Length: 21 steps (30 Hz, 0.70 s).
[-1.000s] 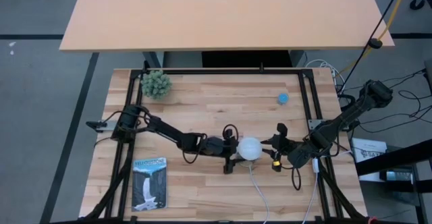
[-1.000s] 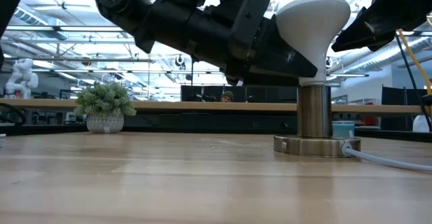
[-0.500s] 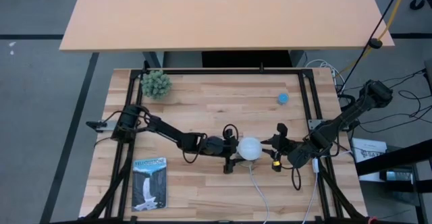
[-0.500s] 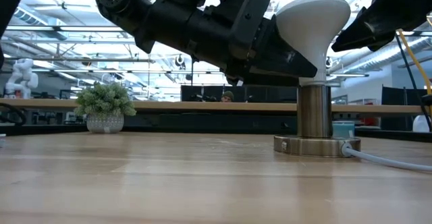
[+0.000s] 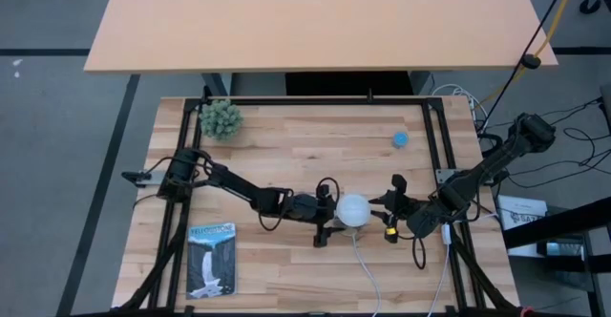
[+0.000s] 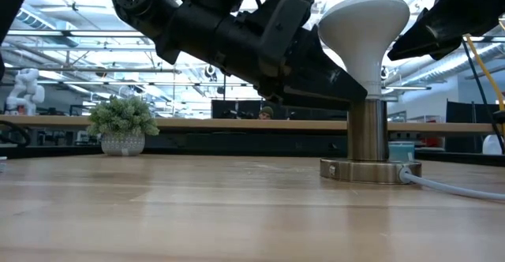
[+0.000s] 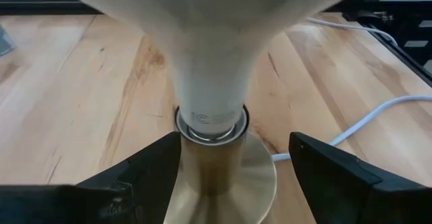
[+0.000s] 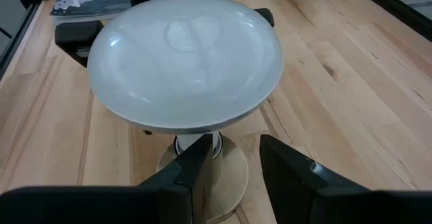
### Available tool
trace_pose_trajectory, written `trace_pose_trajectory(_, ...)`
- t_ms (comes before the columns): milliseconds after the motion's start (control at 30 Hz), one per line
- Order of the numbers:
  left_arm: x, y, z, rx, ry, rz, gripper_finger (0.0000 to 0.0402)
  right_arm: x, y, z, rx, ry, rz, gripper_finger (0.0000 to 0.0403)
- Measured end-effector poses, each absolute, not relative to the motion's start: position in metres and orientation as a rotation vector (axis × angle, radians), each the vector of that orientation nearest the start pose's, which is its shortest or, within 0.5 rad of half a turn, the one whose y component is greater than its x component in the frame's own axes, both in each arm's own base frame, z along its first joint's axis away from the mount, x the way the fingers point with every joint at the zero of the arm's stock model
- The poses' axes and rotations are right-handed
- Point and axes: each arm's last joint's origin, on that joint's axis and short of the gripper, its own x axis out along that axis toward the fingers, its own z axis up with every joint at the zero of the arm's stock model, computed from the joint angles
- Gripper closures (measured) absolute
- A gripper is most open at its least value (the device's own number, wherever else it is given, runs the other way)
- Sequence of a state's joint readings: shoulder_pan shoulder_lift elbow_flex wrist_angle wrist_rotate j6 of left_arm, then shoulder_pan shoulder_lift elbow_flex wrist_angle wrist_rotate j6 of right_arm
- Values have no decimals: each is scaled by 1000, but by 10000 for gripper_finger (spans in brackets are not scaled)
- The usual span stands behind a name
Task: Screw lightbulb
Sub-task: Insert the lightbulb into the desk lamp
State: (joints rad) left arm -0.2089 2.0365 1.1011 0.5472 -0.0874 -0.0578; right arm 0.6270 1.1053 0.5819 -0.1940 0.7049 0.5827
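Lightbulb [image 6: 364,27] upright in socket [image 6: 368,140], dome up, axis vertical

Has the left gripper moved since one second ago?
Yes. In the low view the left gripper has sunk lower beside the fixed socket post, off the lightbulb.

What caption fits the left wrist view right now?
Left hand open astride the socket, with the lightbulb seated upright in it.
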Motion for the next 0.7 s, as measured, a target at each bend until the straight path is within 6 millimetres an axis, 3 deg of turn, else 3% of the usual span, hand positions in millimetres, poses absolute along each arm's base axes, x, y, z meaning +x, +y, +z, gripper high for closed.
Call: trace_pose_trajectory(700, 413, -83, 142, 18, 393, -107, 120, 182, 109, 210, 132, 517, -230, 287)
